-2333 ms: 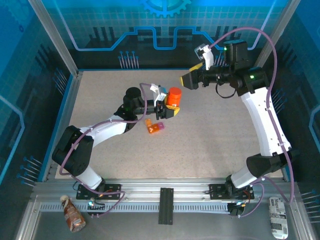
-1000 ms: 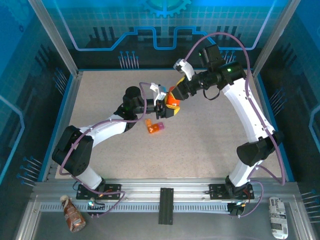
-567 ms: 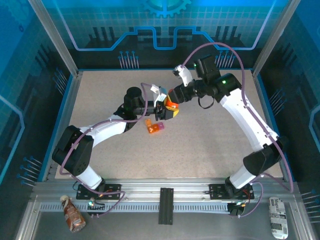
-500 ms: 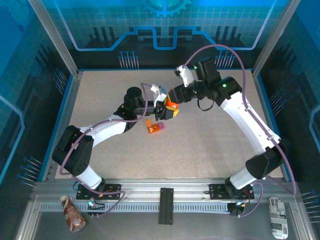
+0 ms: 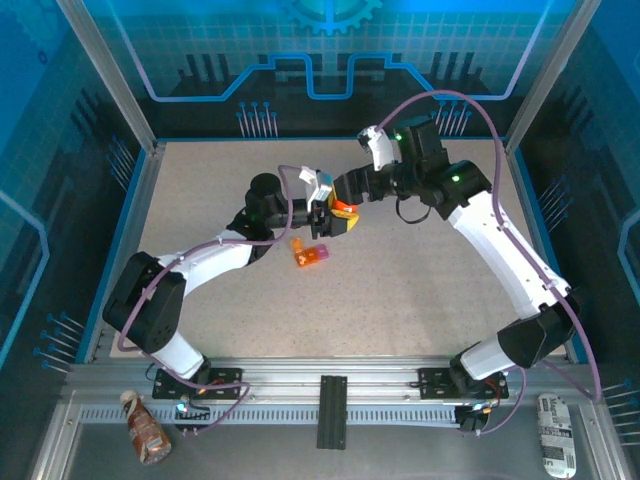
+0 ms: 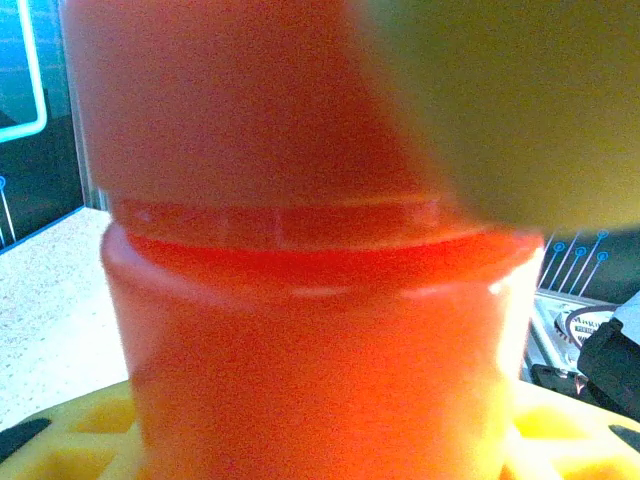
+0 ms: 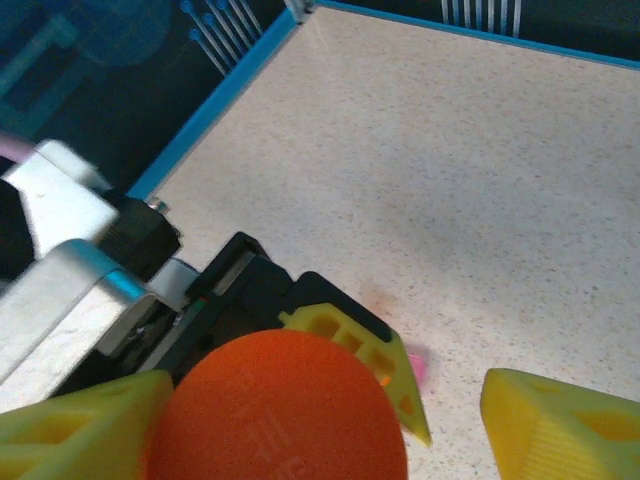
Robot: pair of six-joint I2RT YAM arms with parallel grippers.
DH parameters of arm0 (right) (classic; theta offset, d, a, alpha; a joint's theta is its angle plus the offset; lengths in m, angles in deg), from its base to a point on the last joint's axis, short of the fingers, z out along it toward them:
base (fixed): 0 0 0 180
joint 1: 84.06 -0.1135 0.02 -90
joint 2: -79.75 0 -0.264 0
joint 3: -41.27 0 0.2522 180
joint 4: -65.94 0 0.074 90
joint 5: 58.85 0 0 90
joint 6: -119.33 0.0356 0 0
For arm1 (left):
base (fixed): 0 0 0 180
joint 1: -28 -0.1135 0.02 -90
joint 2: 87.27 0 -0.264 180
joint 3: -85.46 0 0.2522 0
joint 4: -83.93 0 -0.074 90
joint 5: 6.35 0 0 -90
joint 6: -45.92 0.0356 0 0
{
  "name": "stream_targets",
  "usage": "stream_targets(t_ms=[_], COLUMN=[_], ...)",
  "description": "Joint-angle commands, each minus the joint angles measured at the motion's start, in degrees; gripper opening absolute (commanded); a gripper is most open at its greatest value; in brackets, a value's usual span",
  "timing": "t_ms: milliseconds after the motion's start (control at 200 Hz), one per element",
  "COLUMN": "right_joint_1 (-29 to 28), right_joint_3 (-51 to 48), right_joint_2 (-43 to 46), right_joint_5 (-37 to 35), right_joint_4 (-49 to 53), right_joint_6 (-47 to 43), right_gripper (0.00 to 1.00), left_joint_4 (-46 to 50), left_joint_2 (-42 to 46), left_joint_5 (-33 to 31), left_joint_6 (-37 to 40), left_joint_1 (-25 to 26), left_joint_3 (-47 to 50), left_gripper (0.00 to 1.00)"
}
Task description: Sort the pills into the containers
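top view: found left gripper (image 5: 333, 222) clamped on orange bottle (image 5: 346, 211), upright at mid-table; judged a brace so the cap can be worked. noted right gripper (image 5: 346, 190) reaching in from the right side at the bottle's top. located containers (image 5: 309, 254) flat on table (image 5: 430, 290), just near-side of the bottle, apart from both grippers.

left wrist view: confirmed bottle body seated between yellow fingers (image 6: 105, 448), tight against the lens.

right wrist view: observed cap (image 7: 280, 410) between spread jaws, one finger (image 7: 80, 425) against its rim, the other standing clear; judged released, not gripping.
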Motion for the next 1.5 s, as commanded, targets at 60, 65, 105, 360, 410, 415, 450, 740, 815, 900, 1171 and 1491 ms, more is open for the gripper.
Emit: stream_targets(t_ms=[60, 65, 105, 360, 410, 415, 450, 740, 815, 900, 1171, 1491], right_joint_1=[6.2, 6.4, 7.9, 9.3, 8.8, 8.7, 8.3, 5.9, 5.6, 5.4, 5.4, 4.6], right_joint_3=[5.6, 5.7, 6.2, 16.0, 17.9, 18.1, 19.2, 23.9, 24.3, 24.5, 24.2, 24.2], right_joint_2=[2.7, 2.8, 3.2, -2.5, -4.2, -4.4, -5.3, -10.8, -11.5, -12.0, -12.8, -13.5], right_joint_5=[15.3, 15.9, 18.7, 16.3, 14.9, 14.8, 14.0, 13.5, 13.7, 13.7, 14.2, 14.2], right_joint_4=[7.2, 7.4, 8.4, 19.5, 21.3, 21.4, 22.4, 25.9, 26.0, 26.0, 25.6, 25.3], right_joint_6=[-13.9, -14.1, -16.3, -25.8, -26.9, -27.0, -27.5, -29.2, -29.2, -29.2, -28.6, -28.3], right_gripper=[0.86, 0.86, 0.86, 0.84, 0.83, 0.83, 0.84, 0.84, 0.84, 0.82, 0.75, 0.66], left_joint_4=[-3.1, -3.2, -3.1, -3.0, -3.0, -3.0, -2.9, -3.1, -3.0, -2.9, -2.7, -2.7], left_joint_2=[1.6, 1.6, 1.5, 1.2, 1.1, 1.1, 1.1, 0.5, 0.5, 0.7, 1.0, 1.1], left_joint_5=[0.9, 1.0, 1.1, 2.0, 2.1, 2.1, 2.1, 2.2, 2.3, 2.2, 2.1, 2.1], left_joint_6=[0.6, 0.6, 0.6, 0.1, 0.0, 0.0, 0.0, -0.5, -0.5, -0.5, -0.3, -0.3], left_joint_1=[0.3, 0.3, 0.3, 0.4, 0.3, 0.3, 0.3, 0.3, 0.4, 0.3, 0.4, 0.3], left_joint_3=[-1.4, -1.4, -1.5, -1.7, -1.8, -1.9, -1.9, -2.6, -2.6, -2.5, -2.4, -2.2], left_gripper=[0.0, 0.0, 0.0, 0.0, 0.0, 0.0, 0.0, 0.0, 0.0, 0.0, 0.0, 0.0])
